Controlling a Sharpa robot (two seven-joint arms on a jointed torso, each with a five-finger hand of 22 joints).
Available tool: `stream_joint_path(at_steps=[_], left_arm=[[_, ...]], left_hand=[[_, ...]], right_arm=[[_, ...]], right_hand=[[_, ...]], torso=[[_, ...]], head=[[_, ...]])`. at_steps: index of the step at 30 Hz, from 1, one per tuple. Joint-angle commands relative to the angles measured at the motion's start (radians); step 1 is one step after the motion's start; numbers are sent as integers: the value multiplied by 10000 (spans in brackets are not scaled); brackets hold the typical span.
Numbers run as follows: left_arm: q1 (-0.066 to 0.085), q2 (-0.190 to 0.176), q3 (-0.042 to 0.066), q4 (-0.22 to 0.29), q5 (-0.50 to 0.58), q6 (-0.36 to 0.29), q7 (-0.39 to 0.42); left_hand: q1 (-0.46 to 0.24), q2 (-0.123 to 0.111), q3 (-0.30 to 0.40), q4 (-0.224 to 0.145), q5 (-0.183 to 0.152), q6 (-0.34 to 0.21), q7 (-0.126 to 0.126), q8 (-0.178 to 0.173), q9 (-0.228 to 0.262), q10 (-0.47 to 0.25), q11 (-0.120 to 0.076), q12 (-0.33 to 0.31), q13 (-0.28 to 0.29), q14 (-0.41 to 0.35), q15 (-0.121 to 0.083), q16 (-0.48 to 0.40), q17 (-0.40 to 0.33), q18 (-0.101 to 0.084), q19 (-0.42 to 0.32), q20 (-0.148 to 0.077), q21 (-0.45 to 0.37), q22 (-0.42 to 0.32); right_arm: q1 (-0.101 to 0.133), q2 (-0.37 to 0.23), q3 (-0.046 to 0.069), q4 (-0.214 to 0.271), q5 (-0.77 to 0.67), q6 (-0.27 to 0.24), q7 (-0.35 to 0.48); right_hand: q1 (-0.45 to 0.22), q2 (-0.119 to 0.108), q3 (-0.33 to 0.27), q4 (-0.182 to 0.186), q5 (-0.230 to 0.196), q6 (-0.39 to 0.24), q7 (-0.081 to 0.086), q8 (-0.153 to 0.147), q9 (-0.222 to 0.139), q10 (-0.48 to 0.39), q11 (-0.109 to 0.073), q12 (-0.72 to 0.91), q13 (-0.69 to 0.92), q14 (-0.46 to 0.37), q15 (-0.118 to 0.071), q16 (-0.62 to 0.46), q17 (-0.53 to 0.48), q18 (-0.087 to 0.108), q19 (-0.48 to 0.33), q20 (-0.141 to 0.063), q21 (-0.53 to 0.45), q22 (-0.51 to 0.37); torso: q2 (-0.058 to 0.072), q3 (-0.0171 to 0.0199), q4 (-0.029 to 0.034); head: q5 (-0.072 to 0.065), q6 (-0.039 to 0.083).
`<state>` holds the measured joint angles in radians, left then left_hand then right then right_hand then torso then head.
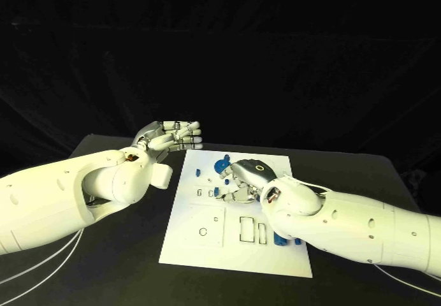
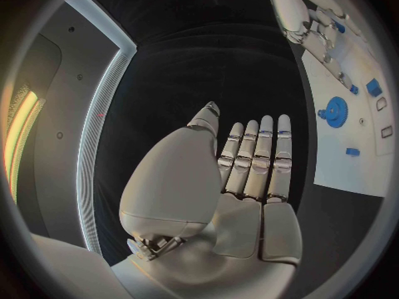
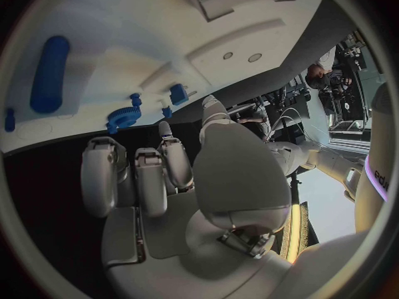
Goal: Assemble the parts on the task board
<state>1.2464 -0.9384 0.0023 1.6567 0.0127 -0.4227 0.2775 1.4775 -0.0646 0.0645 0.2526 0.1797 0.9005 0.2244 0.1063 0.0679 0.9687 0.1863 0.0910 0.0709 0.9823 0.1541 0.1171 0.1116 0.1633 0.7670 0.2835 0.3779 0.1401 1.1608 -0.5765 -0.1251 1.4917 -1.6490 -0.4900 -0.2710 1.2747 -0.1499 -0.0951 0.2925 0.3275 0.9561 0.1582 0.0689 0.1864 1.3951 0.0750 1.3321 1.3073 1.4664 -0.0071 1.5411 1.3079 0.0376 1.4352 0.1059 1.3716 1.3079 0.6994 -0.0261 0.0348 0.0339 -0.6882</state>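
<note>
Right silver hand [image 1: 246, 185], fingers curled and seemingly empty, hovers over the white rectangular task board [image 1: 197, 245] at frame centre beside the blue toothed gear [image 1: 222, 167]; left silver hand [image 1: 170, 137] open, idle upper left; approach the gear squarely.

surface: black table [image 1: 110, 255] | on it: white task board [image 1: 197, 248], lying flat mid-table

Two glossy white arms – rounded shells, small dark screw holes, white cables trailing – left hand [image 1: 170, 136] and right hand [image 1: 245, 182] silver.
</note>
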Motion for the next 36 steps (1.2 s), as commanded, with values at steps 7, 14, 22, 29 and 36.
stream_joint_path(at_steps=[7,14,22,29,36], left_arm=[[11,339,1,-759,-3343,1726,-2932],[133,1105,-117,-1844,-5543,3336,-4469],[271,1908,-170,-2449,-9709,4182,-5821],[405,2594,-177,-2956,-11216,5033,-7396],[522,3079,-181,-3350,-11496,5670,-8436]], left_hand=[[-974,323,-285,354,-61,1358,-576,484,195,2511,-843,1112,550,2696,-987,1475,930,235,1854,-754,1176,461],[-2472,829,-1100,320,-78,1645,-1030,664,367,3485,-1420,3189,2197,3963,-1650,4783,3378,141,3293,-1736,3149,1525],[-2050,1215,-1623,390,-57,1865,-1278,1244,985,2923,-1661,7509,6167,4530,-1924,11695,10460,94,3338,-2145,6094,3846],[-2488,1376,-2187,373,-50,2210,-1624,2004,1891,4087,-1967,11032,10085,5396,-2194,13626,13064,-391,4610,-2364,8639,7415],[-2804,1192,-2719,387,-56,2048,-1703,2437,2663,4161,-2024,11452,10576,5489,-2252,13828,13375,-502,4771,-2418,9246,8272]], right_arm=[[1053,-2016,105,1359,5617,159,2614],[1553,-3346,115,1761,8472,936,3475],[1661,-3915,114,1845,9282,934,3933],[1676,-4047,114,1855,9312,769,4171],[1680,-4095,113,1848,9213,648,4151]], right_hand=[[566,633,47,-225,235,422,-187,373,2,-530,-160,-678,-145,473,-60,-886,649,521,-990,-73,-1623,33],[1248,1031,220,-632,284,549,-231,496,-60,-1621,-241,-2440,-1643,-227,-135,-2760,-1659,1055,-2466,-153,-4427,-1887],[1611,1051,330,-818,323,228,-154,409,-269,-3694,-138,-6146,-4827,-1740,9,-7365,-5887,1438,-3934,-30,-7827,-4208],[1723,955,463,-592,340,233,-18,471,-370,-3718,61,-7999,-6936,-2698,305,-9467,-6810,1403,-4696,298,-9198,-5142],[1681,831,401,-515,395,230,44,482,-432,-3433,123,-8388,-7783,-2608,359,-9889,-6950,1443,-4628,396,-9551,-5475]], torso=[[-183,25,-37],[-322,70,-29],[-383,145,-119],[-388,197,-179],[-374,211,-173]], head=[[-69,92],[-101,-44],[17,-136],[175,-158],[187,-185]])
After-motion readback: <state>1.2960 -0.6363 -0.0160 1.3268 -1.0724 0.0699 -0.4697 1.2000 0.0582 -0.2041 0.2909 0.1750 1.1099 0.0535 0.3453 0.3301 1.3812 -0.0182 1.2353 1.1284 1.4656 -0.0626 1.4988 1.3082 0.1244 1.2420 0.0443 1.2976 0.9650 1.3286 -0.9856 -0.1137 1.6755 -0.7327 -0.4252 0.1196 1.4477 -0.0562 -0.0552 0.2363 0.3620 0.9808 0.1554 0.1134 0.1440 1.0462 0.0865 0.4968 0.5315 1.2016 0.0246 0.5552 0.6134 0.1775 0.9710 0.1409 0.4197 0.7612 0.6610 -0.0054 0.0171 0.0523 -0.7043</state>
